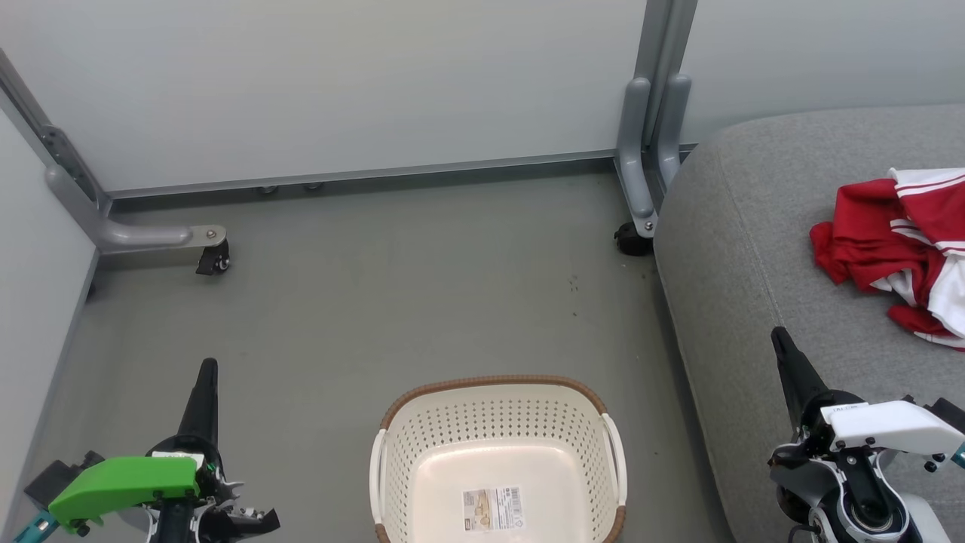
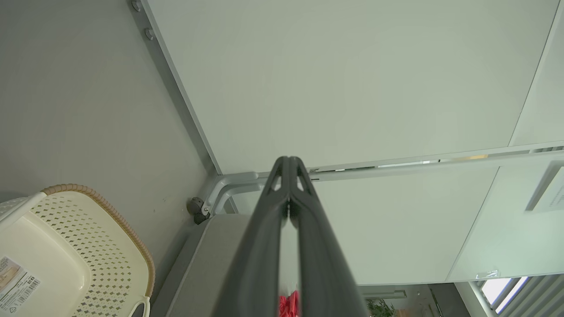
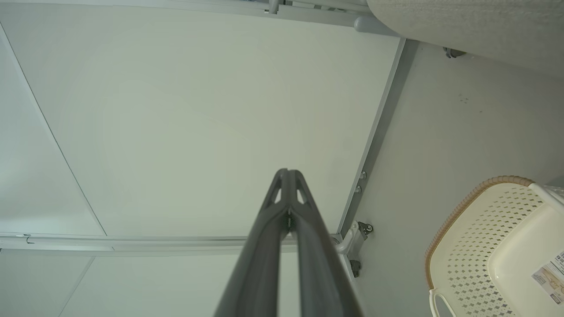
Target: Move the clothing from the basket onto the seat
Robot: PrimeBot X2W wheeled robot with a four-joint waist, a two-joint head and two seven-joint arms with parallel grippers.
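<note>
The basket (image 1: 490, 381), cream-white and perforated with a brown woven-look rim, is sitting on the grey floor (image 1: 377, 294) at 6 o'clock in the head view, showing a paper label (image 1: 492, 509) on its bare bottom. At 2 o'clock from it the clothing (image 1: 889, 234), a crumpled heap of bright red fabric with white panels and thin white stripes, is lying on the grey woven seat (image 1: 731, 249), well in from its rounded left edge. Open floor is stretching from the basket toward 12 o'clock, up to the pale partition (image 1: 339, 83). The left castered foot (image 1: 215, 260) is standing at the basket's 10 o'clock and the right castered foot (image 1: 632, 240) at 1 o'clock, just beside the seat's corner. The left gripper (image 1: 207, 371), at the basket's 9 o'clock, is holding its fingers pressed together, gripping nothing. The right gripper (image 1: 778, 339), at 3 o'clock over the seat, is doing likewise.
</note>
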